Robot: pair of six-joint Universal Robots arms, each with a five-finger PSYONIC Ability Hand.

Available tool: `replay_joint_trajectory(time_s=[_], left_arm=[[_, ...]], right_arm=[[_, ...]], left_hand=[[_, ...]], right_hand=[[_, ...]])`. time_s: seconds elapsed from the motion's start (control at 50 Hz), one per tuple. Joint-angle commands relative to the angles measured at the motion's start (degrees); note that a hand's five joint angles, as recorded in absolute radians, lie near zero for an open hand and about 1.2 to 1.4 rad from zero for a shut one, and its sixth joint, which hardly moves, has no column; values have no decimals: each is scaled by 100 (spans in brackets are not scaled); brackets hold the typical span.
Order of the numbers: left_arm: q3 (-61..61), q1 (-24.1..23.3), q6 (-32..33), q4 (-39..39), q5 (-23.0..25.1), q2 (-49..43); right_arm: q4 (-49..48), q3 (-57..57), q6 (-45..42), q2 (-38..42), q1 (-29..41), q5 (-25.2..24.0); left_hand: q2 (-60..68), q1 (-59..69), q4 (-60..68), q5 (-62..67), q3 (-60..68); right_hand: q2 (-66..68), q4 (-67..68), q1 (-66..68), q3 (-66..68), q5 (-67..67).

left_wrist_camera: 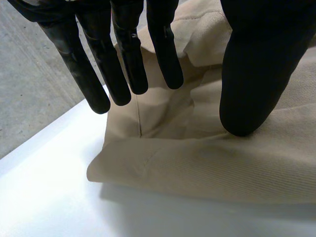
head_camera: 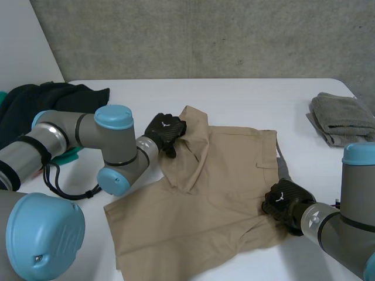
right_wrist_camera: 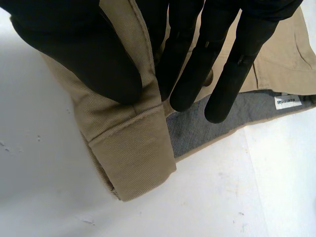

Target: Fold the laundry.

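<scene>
Tan shorts [head_camera: 217, 193] lie spread on the white table [head_camera: 246, 96], with one part folded over at their far left. My left hand [head_camera: 166, 132] hovers at that folded part. In the left wrist view its fingers [left_wrist_camera: 123, 59] are straight and stand apart from the thumb, just above the folded tan edge [left_wrist_camera: 197, 168], and hold nothing. My right hand [head_camera: 284, 202] is at the near right edge of the shorts. In the right wrist view its thumb [right_wrist_camera: 84, 54] and fingers pinch a tan band of the shorts [right_wrist_camera: 133, 158], beside the grey lining [right_wrist_camera: 207, 128].
A dark garment pile [head_camera: 41, 102] lies at the table's left edge. A folded grey towel [head_camera: 343, 117] sits at the far right. Bare table shows beyond the shorts and along the front right.
</scene>
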Motion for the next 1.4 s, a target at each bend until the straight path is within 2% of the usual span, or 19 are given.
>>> replay_joint_trajectory(time_s=[0.02,0.04,0.24,0.38,0.48,0.56,0.66,0.8,0.94,1.12,1.26,1.4], left_arm=[[28,-9,6,-89,3,-68],[28,-18,6,-98,3,-68],[28,-132,6,-98,-15,-50],[-15,-115,15,-89,-129,73],[-226,-62,32,-80,-384,389],[-682,52,32,-63,-524,933],[-1647,456,59,-72,-656,1890],[-2843,580,67,-255,-735,2656],[-3443,589,76,-590,-1052,2797],[-3487,589,480,-538,-1930,2806],[-3575,492,1069,-485,-2010,2885],[-3909,466,1192,-415,-2010,3140]], right_arm=[[-2,-10,0,-3,-90,-44],[-2,-10,0,5,-90,-44],[-2,-19,0,58,-99,-35],[-2,-19,0,49,-99,-35],[-2,-28,0,49,-99,-35],[-2,-28,0,41,-99,-26],[-72,-28,9,32,-81,-26],[-178,-72,307,-12,-81,-26],[-169,-116,607,-65,-81,-62],[-169,-116,615,-83,-81,-44],[-169,-107,624,-118,-90,-35],[-178,-98,624,-188,-90,-27]], left_hand=[[1159,1121,1204,1229,1143],[1743,1705,1788,1814,1727],[4067,4029,4112,4138,4051],[4068,4030,4113,4139,4052],[4068,4030,4113,4139,4052],[4068,4030,4113,4139,4052],[4068,4030,4113,4139,4052],[4068,4030,4113,4139,4052],[4068,4030,4113,4139,4052],[4068,4030,4113,4139,4052],[4068,4030,4113,4139,4052],[4068,4030,4113,4139,4052]], right_hand=[[1255,1133,1631,1161,1063],[1255,1133,1631,1161,1063],[1255,1133,1631,1161,1063],[1255,1133,1631,1161,1063],[1255,1133,1631,1161,1063],[1255,1133,1631,1161,1063],[1255,1133,1631,1161,1063],[1255,1133,1631,1161,1063],[1255,1133,1631,1161,1063],[1255,1133,1631,1161,1063],[1255,1133,1631,1161,1063],[1255,1133,1631,1161,1063]])
